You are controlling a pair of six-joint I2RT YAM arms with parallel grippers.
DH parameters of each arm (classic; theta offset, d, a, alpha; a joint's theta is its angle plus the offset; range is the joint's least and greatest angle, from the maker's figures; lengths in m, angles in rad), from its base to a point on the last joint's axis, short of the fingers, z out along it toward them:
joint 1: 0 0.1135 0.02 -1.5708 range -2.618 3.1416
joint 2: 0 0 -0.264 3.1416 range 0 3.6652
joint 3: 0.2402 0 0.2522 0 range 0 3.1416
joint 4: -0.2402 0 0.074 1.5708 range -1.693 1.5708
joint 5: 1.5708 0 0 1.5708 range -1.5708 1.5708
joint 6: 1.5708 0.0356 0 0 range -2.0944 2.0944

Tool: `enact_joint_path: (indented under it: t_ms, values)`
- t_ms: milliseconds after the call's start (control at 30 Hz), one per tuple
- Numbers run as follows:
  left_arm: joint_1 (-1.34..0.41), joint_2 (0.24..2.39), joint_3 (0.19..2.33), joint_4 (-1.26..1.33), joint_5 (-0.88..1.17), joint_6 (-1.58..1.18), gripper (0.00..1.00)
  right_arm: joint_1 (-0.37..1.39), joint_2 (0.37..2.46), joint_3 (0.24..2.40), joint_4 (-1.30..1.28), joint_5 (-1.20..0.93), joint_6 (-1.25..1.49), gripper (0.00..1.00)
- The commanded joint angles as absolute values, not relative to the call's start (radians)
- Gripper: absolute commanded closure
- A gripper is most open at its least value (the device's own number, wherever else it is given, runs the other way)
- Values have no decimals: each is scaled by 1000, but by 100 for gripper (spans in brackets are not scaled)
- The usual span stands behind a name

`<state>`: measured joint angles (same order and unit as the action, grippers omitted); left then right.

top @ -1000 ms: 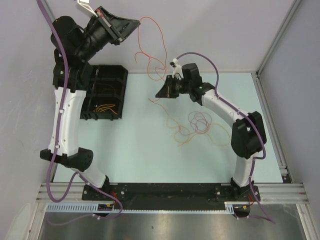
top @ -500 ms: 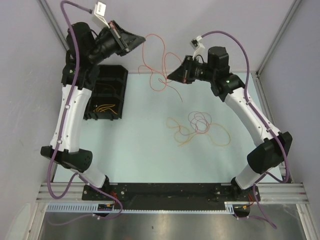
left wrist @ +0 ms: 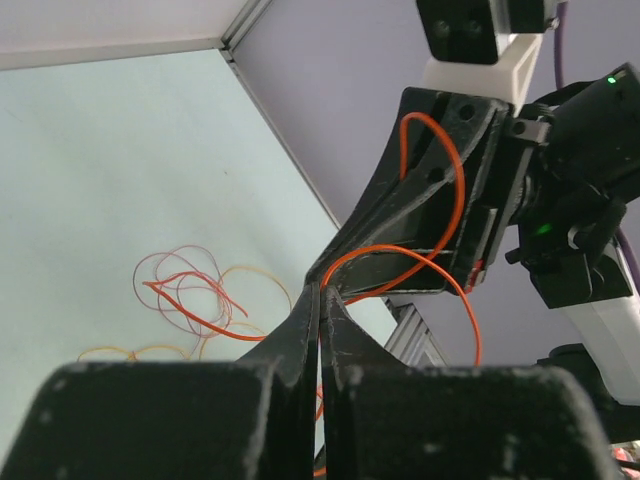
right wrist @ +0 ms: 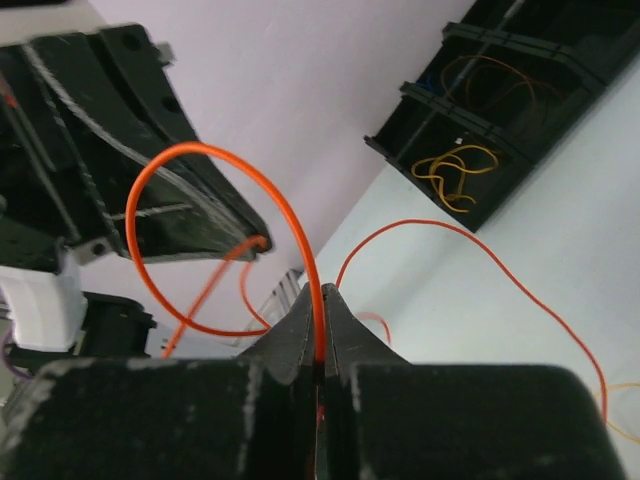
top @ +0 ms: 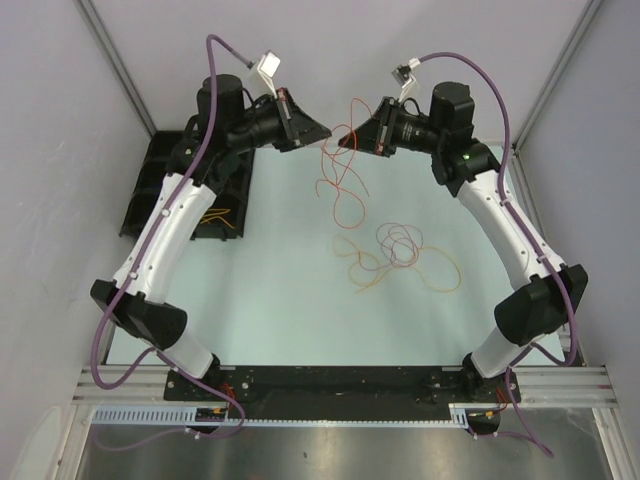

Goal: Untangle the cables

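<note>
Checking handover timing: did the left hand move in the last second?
Yes. In the top view the left hand went right and down-picture, from beyond the black tray toward the right hand, which shares its orange cable.

The left gripper (top: pixel 322 132) is no longer up in the far left corner. It now sits further right and nearer the middle. The right gripper (top: pixel 348 142) is now higher up and further back from the table. Their tips are now very near each other. The thin orange wire (top: pixel 336 186) they both pinch no longer makes a big wide loop. It now hangs below them in small loops. The left arm now covers part of the black plastic tray (top: pixel 140 200). The right arm is stretched out more.
</note>
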<state>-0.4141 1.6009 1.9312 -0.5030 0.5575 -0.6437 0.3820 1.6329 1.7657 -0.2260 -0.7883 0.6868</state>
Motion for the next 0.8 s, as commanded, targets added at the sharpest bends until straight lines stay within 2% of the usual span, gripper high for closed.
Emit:
enact_joint_path:
  t_ms: [0,400,600,767]
  values:
    - [-423,1569,1914,-477,561,-629,100,379,1640,1763,-103,-854,782,100]
    - [-433,1580,1891,-482,623,-621,100,359,1654,1709,61,-917,922,100]
    - [-446,1603,1902,-543,706,-572,94,345,1655,1689,135,-940,994,100]
    - [-457,1605,1887,-568,698,-546,92,337,1643,1643,207,-954,1063,100]
